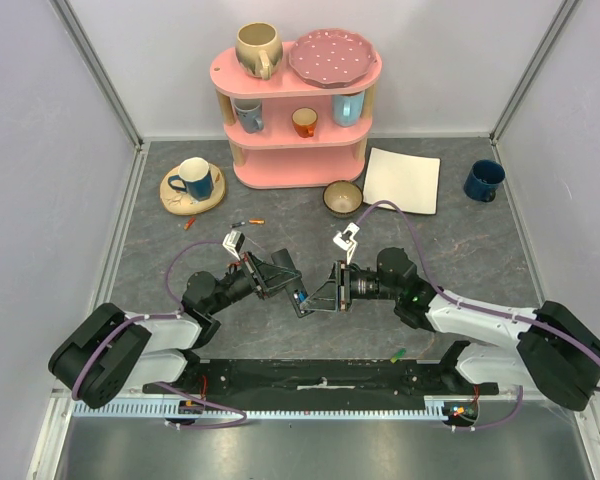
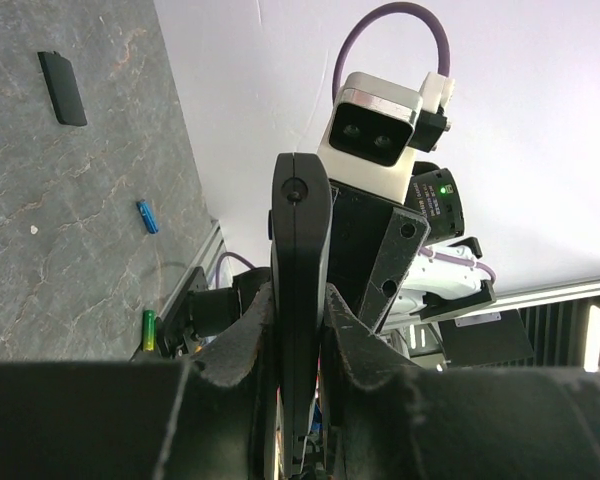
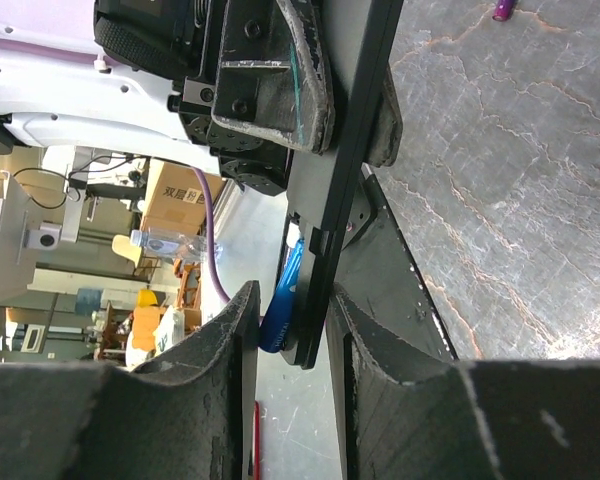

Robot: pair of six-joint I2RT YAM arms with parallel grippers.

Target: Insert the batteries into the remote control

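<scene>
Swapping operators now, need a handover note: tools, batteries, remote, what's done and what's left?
Left tool: shut on the remote control, held edge-on off the table.
Right tool: jaws straddle a blue battery lying against the remote's end; gripped or seated, can't tell.
On the table: second blue battery, green battery, small black panel, likely the cover.
Done: remote lifted, first battery brought to it.
Left: seat it, load another, probably refit the cover.
</scene>
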